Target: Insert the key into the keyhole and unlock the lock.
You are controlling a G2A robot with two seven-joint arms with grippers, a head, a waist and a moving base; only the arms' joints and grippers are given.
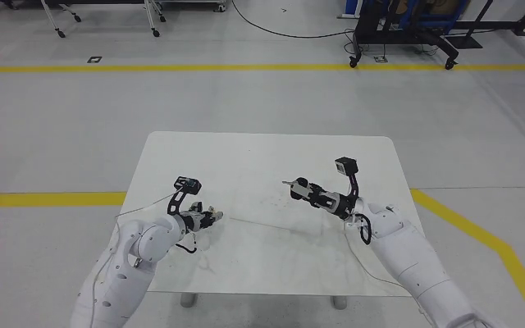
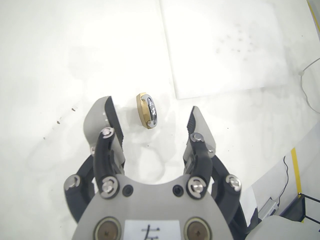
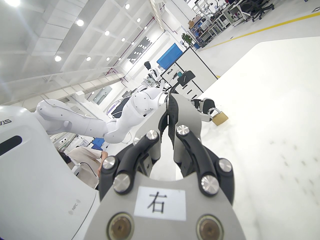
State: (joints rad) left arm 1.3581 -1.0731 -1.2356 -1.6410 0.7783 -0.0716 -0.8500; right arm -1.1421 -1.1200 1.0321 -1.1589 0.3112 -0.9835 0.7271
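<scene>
Floor (image 1: pixel 262 98): pale grey, filling the upper half of the top view, with yellow tape lines across the upper part and at both sides at mid-height; wheeled stands sit along the upper edge.
Desk (image 1: pixel 262 156): white, in the centre of the top view, with faint scuffs and small dark specks on its surface (image 2: pixel 50 51). In the right wrist view its bare surface (image 3: pixel 275 88) fills the right side.
Paler panel (image 2: pixel 225 38): a lighter rectangle on the desk, in the upper right of the left wrist view, with a few grey dots.
Left hand (image 1: pixel 209 217): in the lower left of the top view, low over the desk. Its fingers are spread wide (image 2: pixel 151 106), one on each side of the lock, with neither touching it. The right wrist view shows it (image 3: pixel 206 109) right of centre, just beside the lock.
Right hand (image 1: pixel 293 184): right of centre in the top view, pointing toward the left of the frame. Its ribbed pads are pressed together (image 3: pixel 170 98) on the key.
Lock (image 2: pixel 147 112): a brass padlock with a silver shackle, lying on the desk in the middle of the left wrist view, between the left hand's spread fingers. It is a small yellowish spot (image 1: pixel 216 215) in the top view and sits right of centre (image 3: pixel 220 118) in the right wrist view.
Key (image 1: pixel 285 182): a thin sliver poking out past the right hand's tips in the top view, well apart from the lock; its detail is too small to make out.
</scene>
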